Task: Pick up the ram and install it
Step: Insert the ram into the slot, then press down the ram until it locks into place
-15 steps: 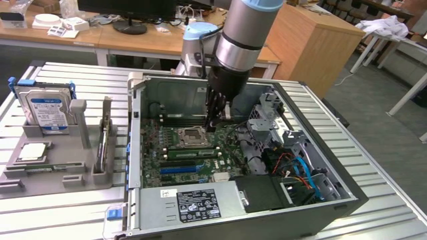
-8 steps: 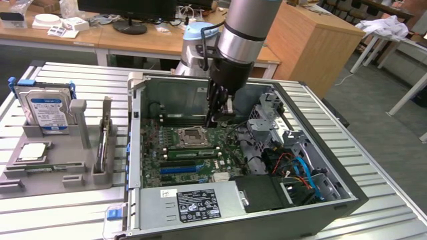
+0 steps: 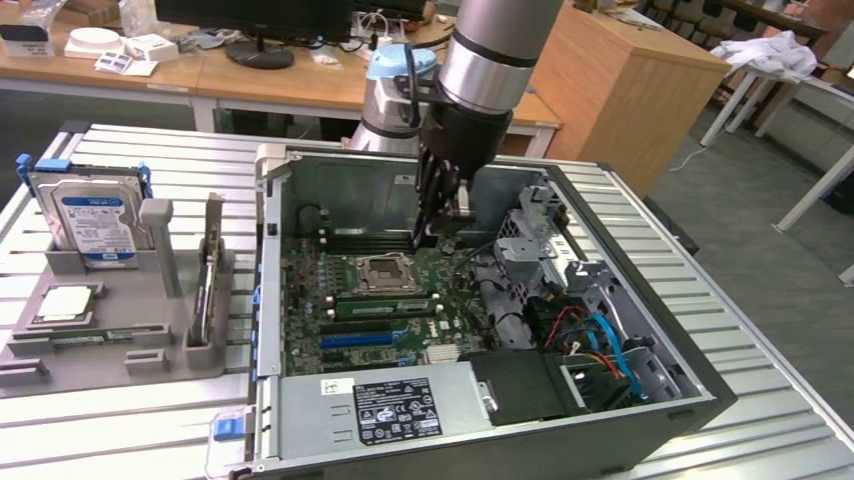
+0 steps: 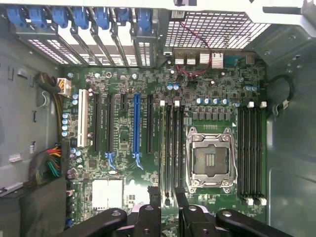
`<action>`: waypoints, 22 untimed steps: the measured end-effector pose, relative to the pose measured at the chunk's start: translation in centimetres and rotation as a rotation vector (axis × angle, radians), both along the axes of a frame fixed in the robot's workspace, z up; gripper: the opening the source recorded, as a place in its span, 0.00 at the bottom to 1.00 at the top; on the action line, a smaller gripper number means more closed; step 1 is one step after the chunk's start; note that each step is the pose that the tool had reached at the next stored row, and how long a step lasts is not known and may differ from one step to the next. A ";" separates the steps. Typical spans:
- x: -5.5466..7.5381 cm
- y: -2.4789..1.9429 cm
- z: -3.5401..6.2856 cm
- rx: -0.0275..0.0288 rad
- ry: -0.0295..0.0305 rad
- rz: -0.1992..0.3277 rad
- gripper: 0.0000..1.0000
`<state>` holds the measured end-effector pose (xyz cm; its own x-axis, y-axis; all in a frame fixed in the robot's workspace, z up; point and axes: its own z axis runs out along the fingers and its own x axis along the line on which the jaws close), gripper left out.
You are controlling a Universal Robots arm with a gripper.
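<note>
Two jaws of the black gripper (image 4: 167, 196) gape empty above long black memory slots (image 4: 173, 148) beside the square silver processor socket (image 4: 210, 158); a skewed descent could gouge the green motherboard (image 4: 123, 170).

— Where's the arm (image 3: 487, 60)?
— Reaching down into the open computer case (image 3: 274, 300). Its pincer (image 3: 435, 228) hangs just over the motherboard (image 3: 454, 318), near the processor socket (image 3: 387, 270).
— And the hard drive (image 3: 91, 220)?
— Upright in the grey rack (image 3: 120, 340) on the desk (image 3: 120, 430), at the exterior view's left.
</note>
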<state>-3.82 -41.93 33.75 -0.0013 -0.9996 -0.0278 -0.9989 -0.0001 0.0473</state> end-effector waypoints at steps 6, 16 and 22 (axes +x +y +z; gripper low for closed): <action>0.0 0.00 0.74 -0.0005 0.0000 0.000 0.25; 0.0 0.00 0.76 -0.0005 0.0000 0.000 0.25; 0.0 0.00 0.75 -0.0004 0.0000 0.000 0.17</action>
<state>-3.82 -41.93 34.50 -0.0013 -0.9996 -0.0274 -0.9989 0.0000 0.0473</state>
